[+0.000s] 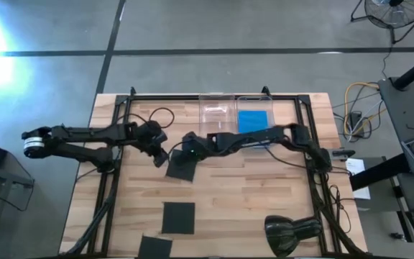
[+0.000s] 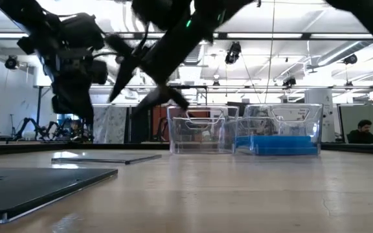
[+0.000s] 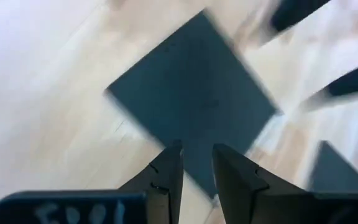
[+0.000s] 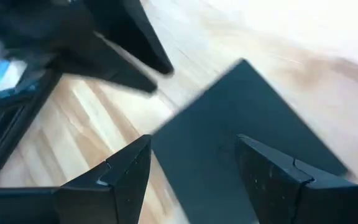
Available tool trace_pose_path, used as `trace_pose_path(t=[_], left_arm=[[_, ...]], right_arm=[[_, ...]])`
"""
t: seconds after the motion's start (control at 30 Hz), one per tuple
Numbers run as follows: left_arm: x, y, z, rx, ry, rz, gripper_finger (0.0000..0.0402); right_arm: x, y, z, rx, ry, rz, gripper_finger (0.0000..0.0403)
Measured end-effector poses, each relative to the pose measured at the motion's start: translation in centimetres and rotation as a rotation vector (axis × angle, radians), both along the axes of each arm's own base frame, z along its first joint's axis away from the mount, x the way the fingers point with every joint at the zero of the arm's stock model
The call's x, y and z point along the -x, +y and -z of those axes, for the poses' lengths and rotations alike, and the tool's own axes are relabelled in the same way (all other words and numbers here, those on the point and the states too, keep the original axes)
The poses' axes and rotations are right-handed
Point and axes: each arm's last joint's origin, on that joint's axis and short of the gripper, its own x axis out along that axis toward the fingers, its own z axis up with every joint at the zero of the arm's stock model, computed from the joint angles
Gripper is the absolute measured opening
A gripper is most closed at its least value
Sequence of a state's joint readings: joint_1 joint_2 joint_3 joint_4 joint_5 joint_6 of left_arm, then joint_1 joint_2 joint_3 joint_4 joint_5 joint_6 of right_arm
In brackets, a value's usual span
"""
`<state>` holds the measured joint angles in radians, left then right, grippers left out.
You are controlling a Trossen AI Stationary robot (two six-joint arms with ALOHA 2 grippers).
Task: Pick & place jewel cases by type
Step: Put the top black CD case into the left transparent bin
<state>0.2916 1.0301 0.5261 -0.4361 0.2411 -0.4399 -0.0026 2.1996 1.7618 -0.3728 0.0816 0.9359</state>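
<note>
A black jewel case (image 1: 182,167) lies skewed at the table's middle; it also fills the left wrist view (image 3: 191,93) and the right wrist view (image 4: 247,124). My left gripper (image 1: 162,157) (image 3: 197,155) points down over the case's left corner, with only a narrow gap between its fingers. My right gripper (image 1: 190,150) (image 4: 191,155) hovers over the case's far edge, about half open, its fingers (image 2: 128,68) slanting down to the left. Two more black cases (image 1: 178,217) (image 1: 154,247) lie flat nearer the front. A blue case (image 1: 254,121) lies in the right clear bin. My left gripper comes at the black case's corner (image 3: 197,186) from above. That corner shows through the gap between the fingertips, but they do not touch it. My right gripper stands above the case, and no touch shows.
Two clear bins stand side by side at the far edge: the left one (image 1: 218,111) (image 2: 199,129) holds nothing, the right one (image 2: 277,144) holds blue. A dark rounded object (image 1: 290,232) sits at the near right. Black frame rails (image 1: 113,165) run along both sides.
</note>
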Motion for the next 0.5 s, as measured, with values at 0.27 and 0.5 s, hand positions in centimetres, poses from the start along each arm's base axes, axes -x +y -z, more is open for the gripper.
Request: trace_pose_path(t=[0.27,0.5], left_arm=[[0.5,-0.9,1.4,0.034,0.058,-0.025,0.0066],[0.1,-1.5,2.8,-0.038,0.109,-0.045,0.0066]], right_arm=[[2.3,4.2,-0.2,-0.074,0.187,0.014,0.0224],[3.1,6.8,1.0,-0.061,0.183,0.199,0.0224]])
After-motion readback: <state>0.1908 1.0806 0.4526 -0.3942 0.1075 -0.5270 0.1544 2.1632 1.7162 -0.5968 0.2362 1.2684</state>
